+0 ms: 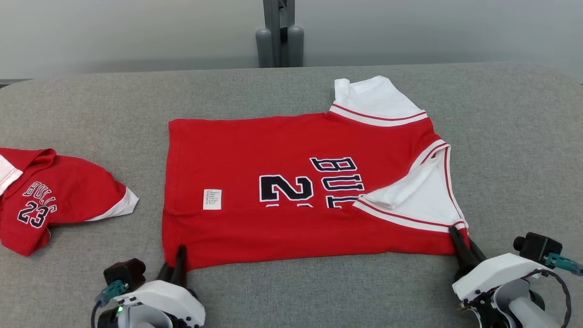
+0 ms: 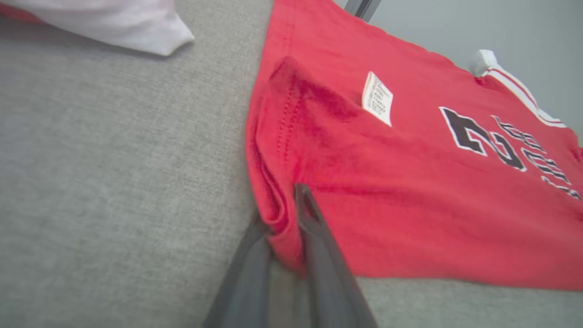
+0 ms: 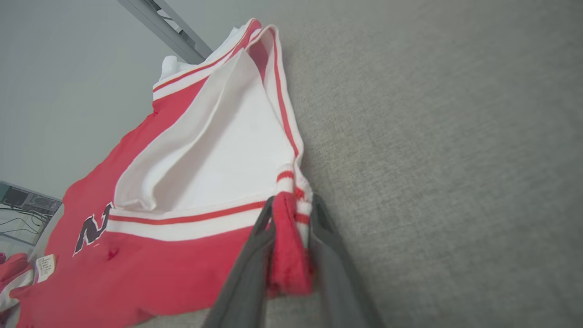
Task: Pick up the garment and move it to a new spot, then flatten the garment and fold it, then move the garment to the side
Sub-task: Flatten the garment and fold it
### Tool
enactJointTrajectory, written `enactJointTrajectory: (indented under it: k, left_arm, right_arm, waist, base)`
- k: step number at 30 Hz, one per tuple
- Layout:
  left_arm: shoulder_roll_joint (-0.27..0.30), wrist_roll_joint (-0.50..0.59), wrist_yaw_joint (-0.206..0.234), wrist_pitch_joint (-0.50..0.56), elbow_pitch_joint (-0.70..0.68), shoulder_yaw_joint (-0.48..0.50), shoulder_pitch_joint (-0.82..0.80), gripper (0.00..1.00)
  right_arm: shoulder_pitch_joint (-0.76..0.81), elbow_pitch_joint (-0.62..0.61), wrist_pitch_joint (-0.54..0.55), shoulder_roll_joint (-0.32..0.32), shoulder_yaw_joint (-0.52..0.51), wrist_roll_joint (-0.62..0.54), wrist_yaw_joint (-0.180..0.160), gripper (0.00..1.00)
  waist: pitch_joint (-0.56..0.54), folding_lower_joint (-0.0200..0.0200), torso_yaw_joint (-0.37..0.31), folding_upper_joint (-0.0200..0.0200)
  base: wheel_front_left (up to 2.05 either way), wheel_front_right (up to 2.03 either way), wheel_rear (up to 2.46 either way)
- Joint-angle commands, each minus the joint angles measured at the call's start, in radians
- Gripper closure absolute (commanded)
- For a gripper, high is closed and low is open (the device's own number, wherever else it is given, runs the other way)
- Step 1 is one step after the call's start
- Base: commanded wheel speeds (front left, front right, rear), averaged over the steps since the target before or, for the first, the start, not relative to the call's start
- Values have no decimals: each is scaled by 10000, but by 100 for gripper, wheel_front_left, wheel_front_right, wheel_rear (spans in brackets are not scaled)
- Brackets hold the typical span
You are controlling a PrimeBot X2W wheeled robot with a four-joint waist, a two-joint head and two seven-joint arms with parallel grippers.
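Pinching the near-left hem corner, the left gripper [image 1: 176, 256] has its two dark fingers clamped on the red cotton jersey with white sleeves [image 1: 282, 146]. The right gripper [image 1: 461, 239] is clamped on the near-right shoulder corner. The jersey lies spread mid-table, its near edge doubled over. Both bites look shallow, so a quick lift could slip a corner free and skew the fold. The grey woven tabletop [image 1: 514, 150] offers open room beyond and to the right. A second crumpled red jersey [image 1: 54, 196] limits the left.
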Motion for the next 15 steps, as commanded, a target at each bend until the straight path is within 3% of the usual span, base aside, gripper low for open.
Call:
enactJointTrajectory:
  k: [1,15]
  left_arm:
    - [-179,-61,-91,234,275,-227,117,100]
    - [-103,220,-502,160,496,-285,216,100]
  right_arm:
    - [-22,60,-2,14,194,192,20,100]
    - [122,-257,192,-470,971,1320,20,100]
  waist:
    - [-9,0,25,0]
    - [-643,0,36,0]
  base:
    - [0,0,0]
    - [0,0,0]
